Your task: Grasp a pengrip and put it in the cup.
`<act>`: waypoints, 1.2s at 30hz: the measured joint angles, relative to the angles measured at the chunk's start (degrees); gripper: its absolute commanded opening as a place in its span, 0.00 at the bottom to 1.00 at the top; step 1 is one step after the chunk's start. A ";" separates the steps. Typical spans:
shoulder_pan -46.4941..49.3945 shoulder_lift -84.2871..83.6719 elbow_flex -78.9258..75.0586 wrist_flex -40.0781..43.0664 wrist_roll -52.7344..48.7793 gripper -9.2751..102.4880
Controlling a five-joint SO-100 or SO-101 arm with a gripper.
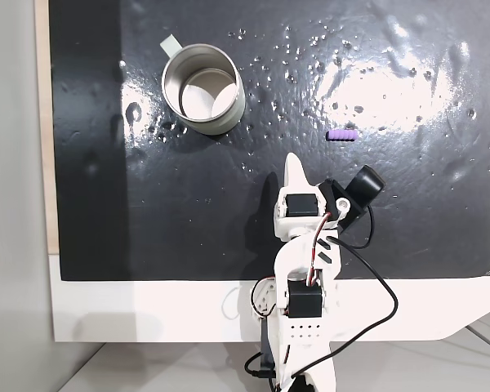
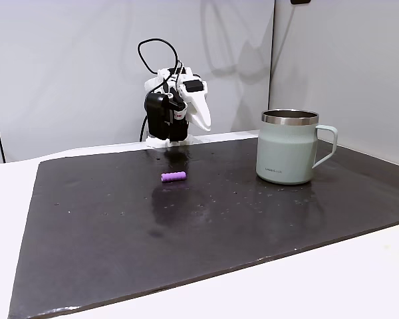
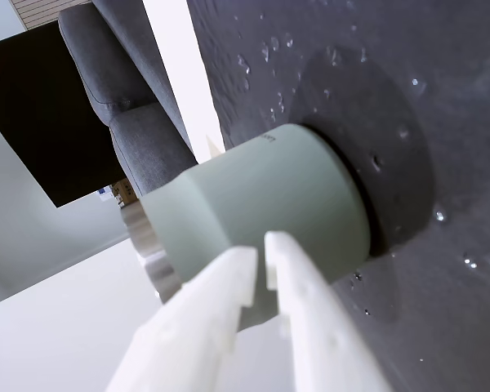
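End effector [image 3: 260, 255] clenched, empty, aimed at cup [image 3: 269, 204]. Pengrip [image 1: 341, 135] on black mat [image 1: 188, 212], approx 3 o'clock of cup in fixed view, well apart.

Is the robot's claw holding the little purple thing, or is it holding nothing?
Nothing. The gripper is shut with nothing between its fingers. The pengrip lies loose on the black mat, away from the arm, and the cup stands untouched.
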 measured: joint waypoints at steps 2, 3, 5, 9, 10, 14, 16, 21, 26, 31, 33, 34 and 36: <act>0.00 0.00 0.00 0.00 0.00 0.09; 0.00 0.00 0.00 0.00 0.00 0.09; 0.00 0.00 0.00 0.00 0.00 0.09; 0.00 0.00 0.00 0.00 0.00 0.09; 0.00 0.00 0.00 0.00 0.00 0.09; 0.00 0.00 0.00 0.00 -0.44 0.09; 0.00 0.00 -0.26 1.41 -0.97 0.09; -1.85 0.09 -8.44 13.01 -6.86 0.14; -0.53 -4.22 -19.95 19.86 -8.70 0.22; 2.02 -13.45 -30.76 23.73 -8.70 0.24; 2.37 -17.93 -35.16 25.22 -8.70 0.25; 2.72 -20.30 -37.35 26.02 -8.70 0.26; 4.13 -25.05 -41.22 27.25 -8.70 0.26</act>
